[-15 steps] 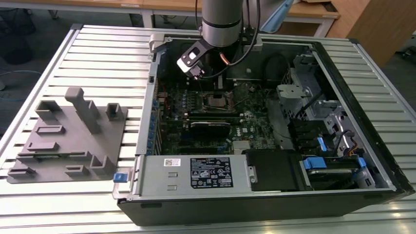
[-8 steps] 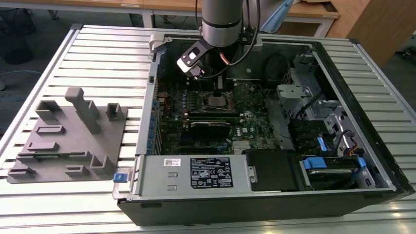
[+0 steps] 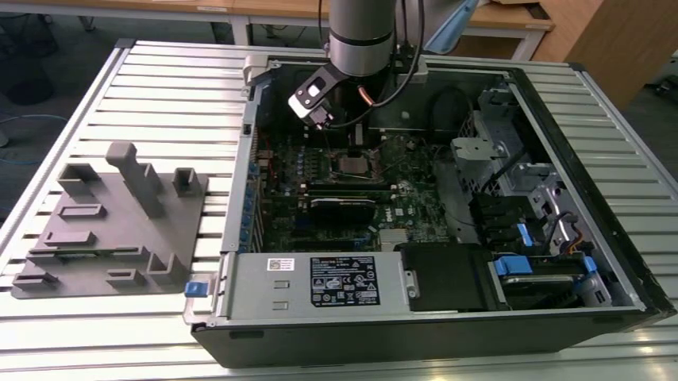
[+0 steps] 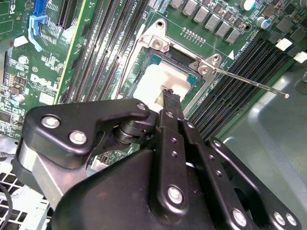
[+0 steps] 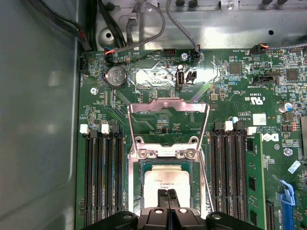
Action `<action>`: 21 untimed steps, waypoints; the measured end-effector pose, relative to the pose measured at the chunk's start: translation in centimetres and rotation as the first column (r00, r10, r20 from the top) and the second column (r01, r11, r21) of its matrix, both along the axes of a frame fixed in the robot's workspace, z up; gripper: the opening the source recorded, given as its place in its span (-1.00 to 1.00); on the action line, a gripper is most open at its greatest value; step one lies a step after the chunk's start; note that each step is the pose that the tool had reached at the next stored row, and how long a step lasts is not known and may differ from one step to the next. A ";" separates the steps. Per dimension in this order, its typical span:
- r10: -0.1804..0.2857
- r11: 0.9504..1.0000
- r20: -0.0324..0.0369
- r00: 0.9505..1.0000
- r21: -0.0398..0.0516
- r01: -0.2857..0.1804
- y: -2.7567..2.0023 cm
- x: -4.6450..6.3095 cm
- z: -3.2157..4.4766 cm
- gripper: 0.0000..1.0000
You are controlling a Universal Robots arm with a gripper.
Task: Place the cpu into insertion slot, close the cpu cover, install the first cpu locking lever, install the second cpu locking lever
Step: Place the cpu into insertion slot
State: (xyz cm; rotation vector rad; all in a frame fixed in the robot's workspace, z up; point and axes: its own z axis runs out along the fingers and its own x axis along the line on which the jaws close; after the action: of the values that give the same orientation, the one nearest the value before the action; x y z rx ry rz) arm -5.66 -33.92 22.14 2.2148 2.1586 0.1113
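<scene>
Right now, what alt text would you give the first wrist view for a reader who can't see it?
The gripper, fingers shut together, is poised over the cpu, which sits in the insertion slot of a green motherboard. The cpu cover is swung open, clear of the socket, with black memory slots on both sides.

A table (image 3: pixel 159 79) of pale metal slats fills most of the space, and even light lies softly along its ribs. Behind it stands a wooden desk (image 3: pixel 138 9) on white legs. A wooden cabinet (image 3: pixel 614 36) rises at the exterior view's right. The floor (image 3: pixel 75 40) is dull grey, with a dark shape (image 3: pixel 27 75) on it that I cannot make out.
</scene>
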 end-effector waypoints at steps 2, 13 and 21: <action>0.000 1.000 0.000 1.000 0.000 0.000 0.00 0.0 -0.02 -0.79; -0.005 1.000 0.000 1.000 0.000 0.005 0.00 0.2 -0.74 -0.79; -0.005 1.000 -0.020 1.000 0.000 0.005 0.00 0.2 -0.75 -0.79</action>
State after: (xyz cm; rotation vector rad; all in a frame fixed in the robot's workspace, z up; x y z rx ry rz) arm -5.41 -33.92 21.39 2.2309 2.1629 0.0888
